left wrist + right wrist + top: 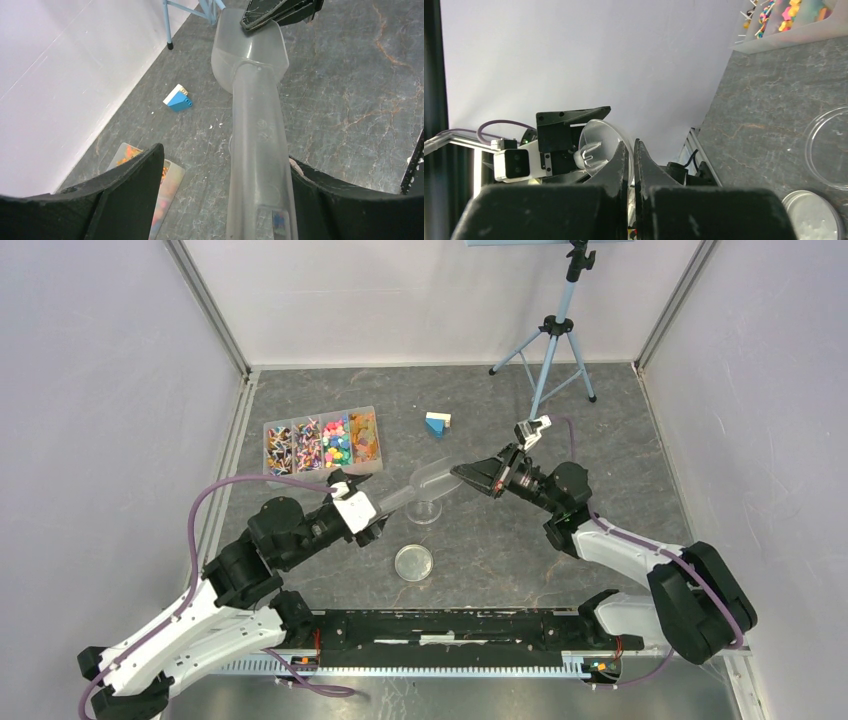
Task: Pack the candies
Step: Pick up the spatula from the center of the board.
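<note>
The candies lie sorted in a clear divided box at the left rear, and show again in the right wrist view. A clear plastic scoop hangs above the table between the arms. My right gripper is shut on the rim of its bowl; the thin rim runs between the closed fingers of the right gripper. My left gripper stands open around the scoop handle. The handle leans against the right-hand finger, with a wide gap to the other. No candy shows in the scoop.
A small clear jar stands under the scoop, with its round lid lying nearer the arms. A blue-and-white block lies at the rear centre. A blue tripod stands at the back right. White walls close in both sides.
</note>
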You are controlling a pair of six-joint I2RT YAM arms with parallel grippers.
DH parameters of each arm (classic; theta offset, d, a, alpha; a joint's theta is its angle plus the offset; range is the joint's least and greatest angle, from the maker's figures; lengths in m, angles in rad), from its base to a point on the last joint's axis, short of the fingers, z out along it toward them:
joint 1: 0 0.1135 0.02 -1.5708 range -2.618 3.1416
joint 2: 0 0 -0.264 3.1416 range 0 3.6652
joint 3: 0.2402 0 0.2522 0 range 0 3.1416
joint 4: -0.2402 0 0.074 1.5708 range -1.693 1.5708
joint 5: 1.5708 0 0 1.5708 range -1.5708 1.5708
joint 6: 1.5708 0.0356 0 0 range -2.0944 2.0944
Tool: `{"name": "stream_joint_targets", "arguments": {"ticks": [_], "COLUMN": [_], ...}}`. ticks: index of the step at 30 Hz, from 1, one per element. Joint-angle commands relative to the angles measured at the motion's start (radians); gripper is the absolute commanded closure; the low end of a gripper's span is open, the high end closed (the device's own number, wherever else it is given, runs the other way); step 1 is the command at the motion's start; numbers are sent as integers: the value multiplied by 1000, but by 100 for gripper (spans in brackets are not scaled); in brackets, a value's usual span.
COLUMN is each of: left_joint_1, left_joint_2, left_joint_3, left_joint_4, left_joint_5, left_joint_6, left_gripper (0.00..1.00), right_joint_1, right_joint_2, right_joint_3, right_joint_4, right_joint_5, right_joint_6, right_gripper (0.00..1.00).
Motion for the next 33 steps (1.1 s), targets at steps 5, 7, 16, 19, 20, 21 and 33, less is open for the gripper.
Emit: {"name": "stream_joint_targets", "arguments": {"ticks": [5, 7, 16, 19, 20, 21, 33], "left_joint_1": [-1, -1, 0, 0, 0, -1, -1], "left_joint_2": [11, 12, -19, -19, -17, -14, 43], "left_joint_3": [-5, -1, -5, -7, -7, -7, 21], "left_joint_4": [111, 111, 112, 106, 107, 106, 112], "left_joint_5": [71, 78, 116, 116, 118, 123, 164], "left_joint_6": [40, 37, 22, 25, 26, 26, 11], "left_gripper": [23, 24, 20, 21, 22, 23, 59], "right_joint_1": [3, 3, 2, 3, 3, 3, 3], "right_joint_2": [9, 10, 12, 15, 15, 13, 6], "right_joint_3": [-26, -31, -48, -48, -48, -47, -44], "right_joint_4": [130, 130, 111, 113, 114, 113, 69], "right_joint_5": [-15, -11, 9, 13, 13, 13, 19], "right_joint_6": [59, 57, 42, 43, 43, 43, -1], "right_gripper": [100, 100, 100, 100, 100, 100, 97]}}
